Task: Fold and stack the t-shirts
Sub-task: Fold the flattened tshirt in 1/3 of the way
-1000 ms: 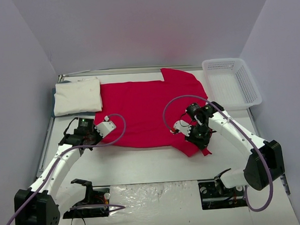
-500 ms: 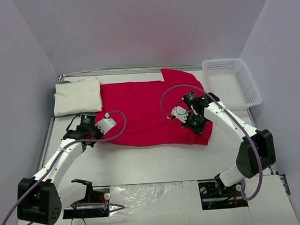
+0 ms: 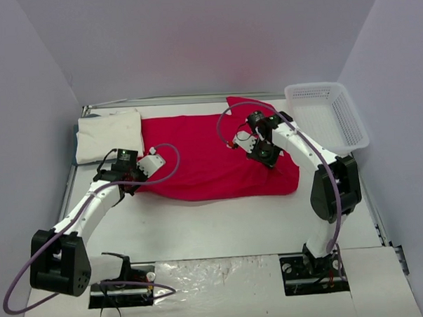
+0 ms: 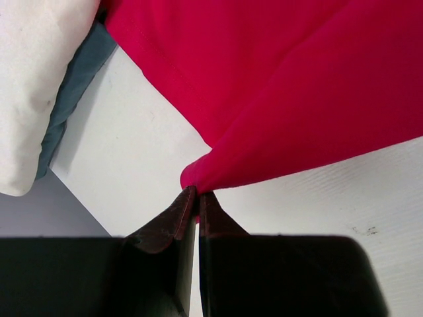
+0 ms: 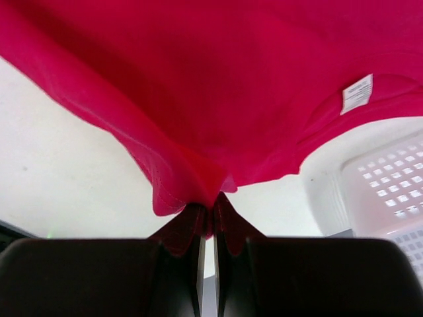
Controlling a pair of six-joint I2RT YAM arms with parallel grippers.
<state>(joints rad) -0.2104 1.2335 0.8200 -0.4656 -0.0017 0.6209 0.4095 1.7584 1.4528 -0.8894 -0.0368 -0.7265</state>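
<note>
- Currently left gripper (image 4: 197, 193) clamped on red t-shirt (image 3: 197, 152) left hem corner, just beside folded white t-shirt (image 3: 110, 135).
- Right gripper (image 5: 211, 206) pinching its right edge, near basket (image 3: 350, 124).
- Shirt's near edge sits well back from table (image 3: 221, 228) front.

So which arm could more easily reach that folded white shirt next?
Probably the left. The left gripper, pinching the red shirt by its edge, sits close to the white shirt, while the right gripper holds the cloth over by the basket.
</note>
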